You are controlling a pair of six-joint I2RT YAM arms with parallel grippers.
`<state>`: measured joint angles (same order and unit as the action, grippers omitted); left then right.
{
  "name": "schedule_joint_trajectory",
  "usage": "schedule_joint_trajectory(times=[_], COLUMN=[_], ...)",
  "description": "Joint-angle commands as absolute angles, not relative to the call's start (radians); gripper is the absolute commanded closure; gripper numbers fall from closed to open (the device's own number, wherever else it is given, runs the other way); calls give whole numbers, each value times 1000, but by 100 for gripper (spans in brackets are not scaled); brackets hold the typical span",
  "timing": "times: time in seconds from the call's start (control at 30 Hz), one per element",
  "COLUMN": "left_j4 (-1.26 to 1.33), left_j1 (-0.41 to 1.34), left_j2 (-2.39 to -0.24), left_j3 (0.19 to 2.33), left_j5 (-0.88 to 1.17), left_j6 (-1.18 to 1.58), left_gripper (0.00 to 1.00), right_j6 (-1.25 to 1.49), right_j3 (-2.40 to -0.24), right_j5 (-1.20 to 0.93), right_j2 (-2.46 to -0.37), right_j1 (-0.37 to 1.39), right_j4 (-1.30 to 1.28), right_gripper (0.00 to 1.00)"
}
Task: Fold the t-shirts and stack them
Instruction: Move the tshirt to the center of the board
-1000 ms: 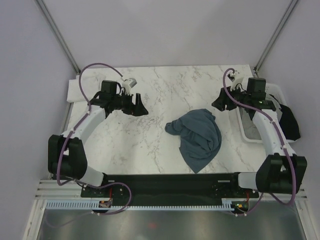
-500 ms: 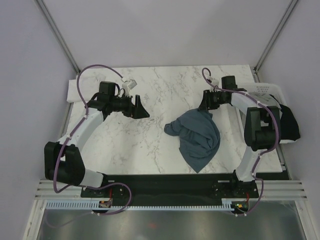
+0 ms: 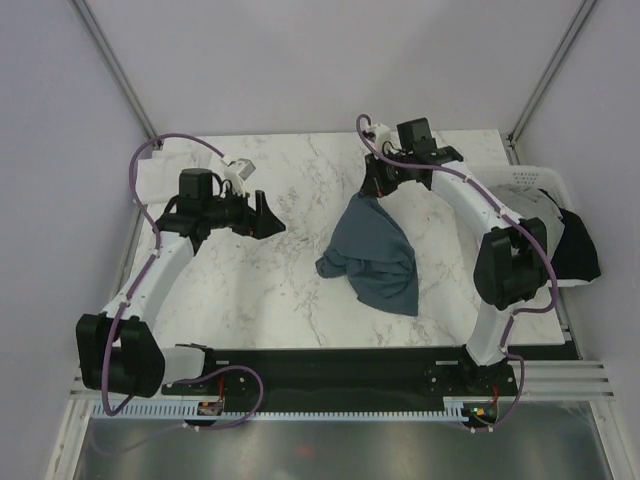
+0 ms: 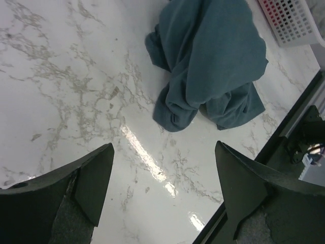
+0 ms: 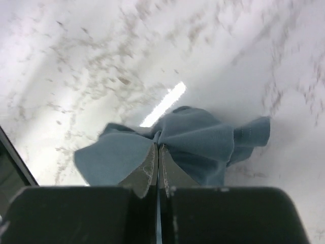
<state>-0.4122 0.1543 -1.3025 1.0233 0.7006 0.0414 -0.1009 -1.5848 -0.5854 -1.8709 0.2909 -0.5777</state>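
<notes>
**Bench** (image 3: 290,290): white marble top. A black rail runs along the near edge, and walls close in on the left, far and right sides.

**Open room:** a broad bare stretch covers the left and centre, from the left arm across to the shirt. There is also a bare band between the shirt and the near rail, and bare bench beyond the right arm up to the far edge.

**Right edge:** a white slatted basket (image 3: 530,180) stands here, with a black t-shirt (image 3: 578,250) draped over its outer side.

**Far left edge:** a white cloth (image 3: 150,180) lies flat. I cannot tell whether it is a shirt.

**Dark slate-blue t-shirt** (image 3: 375,255): lies right of centre on the bench. Its far end is drawn up to a peak, and the cloth fans out towards the near side. A bunched lump sits at its near-left corner, and the shirt is well apart from the basket.

**Right arm** (image 3: 470,200): reaches in from the right to the shirt's far end. Its jaws are pressed together on a fold of the shirt's cloth, which spills out on both sides of the fingertips (image 5: 151,160).

**Left arm** (image 3: 160,265): hangs over the far-left part of the bench and points right towards the shirt. Its jaws are spread wide with nothing between them and touch no cloth. Bare bench and the shirt's bunched end show through the gap.
</notes>
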Motion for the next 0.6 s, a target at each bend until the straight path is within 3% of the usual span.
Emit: schedule_joint_trajectory(times=[0.0,0.2,0.37,0.4,0.47,0.5,0.57], left_j4=[-293,-278,-236,-238,-236,-235,-233], left_j1=[85,38,25,23,20,18,14], left_j2=[-1224,-1206,-1172,-1169,-1167,-1166,-1164], left_j3=[980,960,943,943,948,948,953], left_j5=[667,672,670,667,666,666,667], left_j6=[93,117,141,141,144,144,150], left_gripper=[12,12,11,11,11,11,11], right_j6=[-109,-133,-140,-155,-187,-205,-228], right_j3=[-1781,-1917,-1754,-1705,-1541,-1485,-1367], right_j5=[-591,-675,-699,-692,-670,-637,-612], right_j2=[-1746,-1609,-1427,-1401,-1332,-1318,-1310], right_j1=[372,414,414,414,416,414,414], right_j4=[-617,-627,-630,-635,-652,-652,-679], right_gripper=[100,100,100,96,76,49,41])
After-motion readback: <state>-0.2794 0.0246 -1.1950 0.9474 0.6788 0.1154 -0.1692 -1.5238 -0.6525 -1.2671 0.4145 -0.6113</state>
